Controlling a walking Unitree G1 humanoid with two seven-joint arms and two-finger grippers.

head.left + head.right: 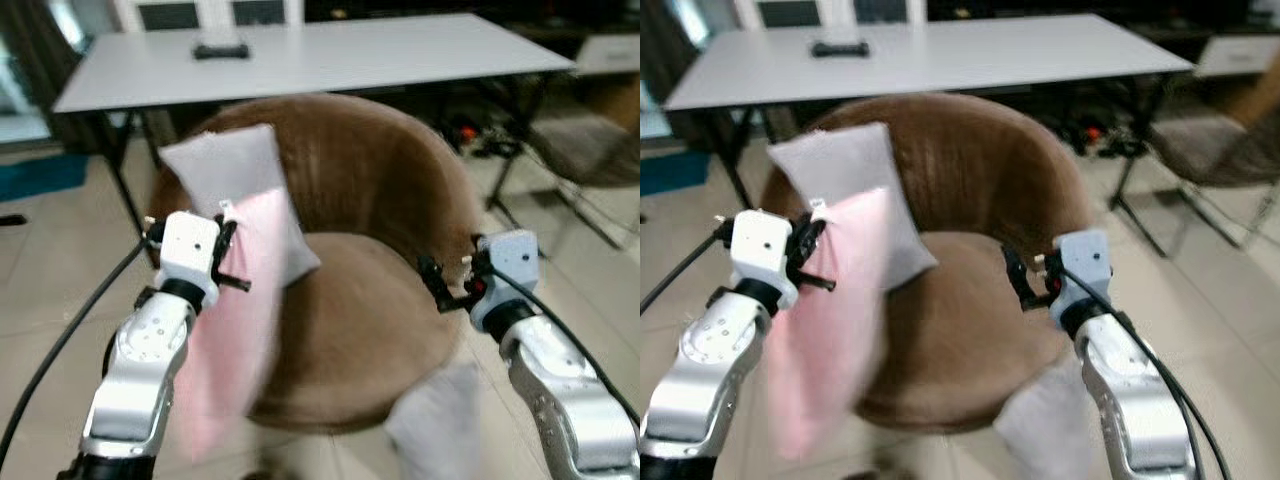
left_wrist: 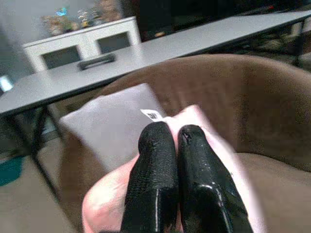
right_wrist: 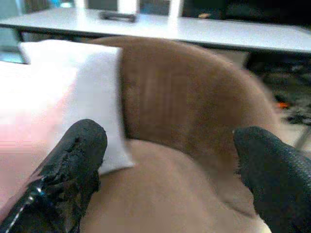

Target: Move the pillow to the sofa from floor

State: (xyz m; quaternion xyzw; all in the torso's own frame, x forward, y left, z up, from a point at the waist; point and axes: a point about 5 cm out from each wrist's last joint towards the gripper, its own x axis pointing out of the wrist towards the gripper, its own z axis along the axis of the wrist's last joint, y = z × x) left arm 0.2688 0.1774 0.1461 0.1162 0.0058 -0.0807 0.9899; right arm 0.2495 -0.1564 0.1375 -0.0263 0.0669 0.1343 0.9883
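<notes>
Two pillows sit at the round brown chair (image 1: 370,300) on the pale tile floor (image 1: 50,300). Behind it stands a long gray table (image 1: 330,55). The left gripper (image 2: 182,160) pinches the blurry pink pillow (image 1: 240,310), hanging over the seat's left edge. A white pillow (image 1: 225,175) leans behind. The right gripper (image 3: 170,165) is spread wide, empty.

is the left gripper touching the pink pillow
Touching. In the left wrist view the left gripper has its two black fingers pressed shut on the top edge of the pink pillow, which hangs from it.
</notes>
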